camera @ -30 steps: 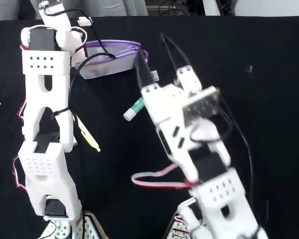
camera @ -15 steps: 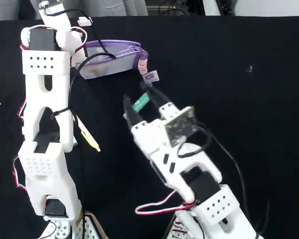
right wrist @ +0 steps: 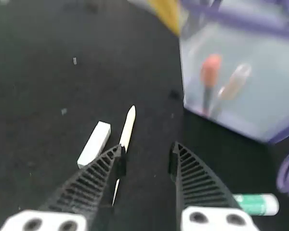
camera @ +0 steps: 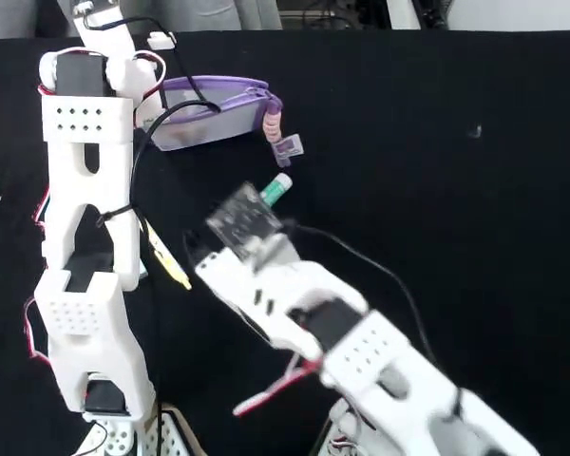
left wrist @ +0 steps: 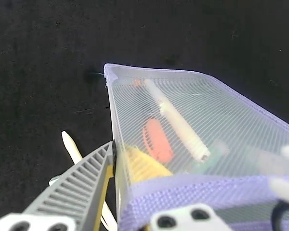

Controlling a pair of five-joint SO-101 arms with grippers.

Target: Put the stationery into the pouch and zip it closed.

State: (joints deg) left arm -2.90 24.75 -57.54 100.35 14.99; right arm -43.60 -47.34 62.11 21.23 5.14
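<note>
Jaws apart and empty, the right gripper (right wrist: 147,151) has swung off the green glue stick (camera: 275,190) toward the white pen (right wrist: 126,126) and eraser (right wrist: 94,143), leaving all three outside the mesh pouch (left wrist: 183,110) whose rim the left gripper (left wrist: 118,166) pinches

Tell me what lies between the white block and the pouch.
In the right wrist view, a pale pointed pen lies close beside the block. From the pen on to the pouch, the black cloth is bare.
</note>
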